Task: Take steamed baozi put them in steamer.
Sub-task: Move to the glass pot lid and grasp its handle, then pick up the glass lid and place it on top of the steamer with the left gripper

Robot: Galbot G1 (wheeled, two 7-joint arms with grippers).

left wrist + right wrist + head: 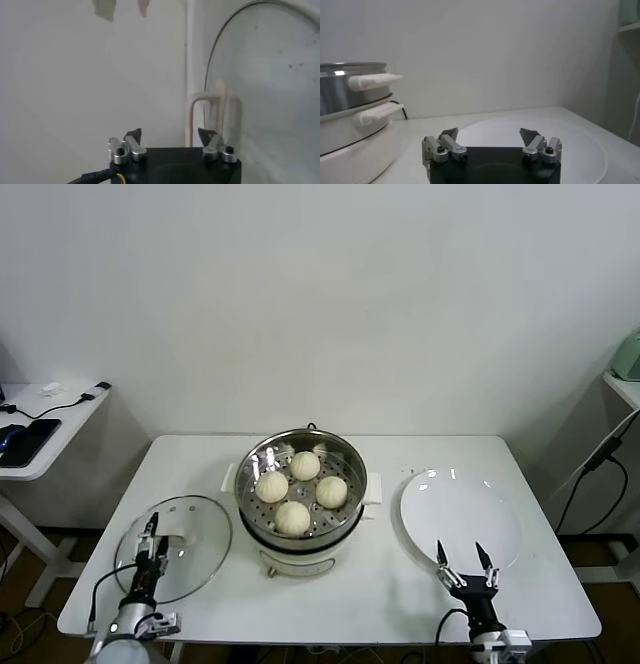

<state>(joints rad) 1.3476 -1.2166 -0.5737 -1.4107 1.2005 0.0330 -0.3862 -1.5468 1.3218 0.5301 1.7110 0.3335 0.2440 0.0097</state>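
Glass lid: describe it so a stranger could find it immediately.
Start at the steel steamer in the middle of the white table. The glass lid lies flat on the robot's left of it, by the left gripper. Unlike the opaque white plate opposite, it is see-through.

The white table (420,599) carries a glass lid (190,534), the steamer (300,529) and a plate (455,514).
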